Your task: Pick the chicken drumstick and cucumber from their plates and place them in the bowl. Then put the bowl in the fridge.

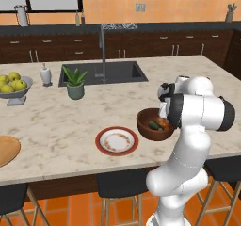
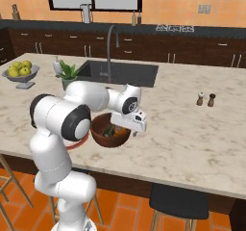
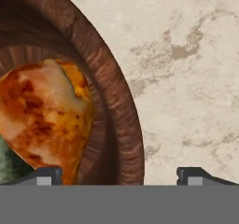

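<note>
My gripper (image 3: pixel 119 174) stands spread wide with nothing held, one fingertip (image 3: pixel 45 175) over the inside of the bowl (image 3: pixel 122 125) and the other out over bare marble, so the bowl's rim lies between them. In my hand view the chicken drumstick (image 3: pixel 44 118) lies inside the bowl against its wall, glossy and orange-brown, and a sliver of the cucumber (image 3: pixel 7 164) shows dark green at its lower side. From the right base view my hand (image 2: pixel 136 125) hangs low at the right edge of the bowl, just above the rim; whether a finger touches the wood I cannot tell. The bowl sits on the island counter (image 1: pixel 56 126) near its front edge, with both the drumstick and the cucumber in it, side by side. Just to its left in the left base view stands the white plate with the red rim (image 1: pixel 116 141), bare, and well apart at the far left edge lies the tan wooden plate (image 1: pixel 5 149), also bare. Farther back on the island are a green potted plant (image 1: pixel 75 82), a small white bottle (image 1: pixel 45 74), a grey footed bowl of yellow fruit (image 1: pixel 13 85), and the dark sink (image 1: pixel 117 72) with its tall faucet (image 1: pixel 101 51). To my right, well apart, two small shakers (image 2: pixel 206 99) stand together on the marble.
</note>
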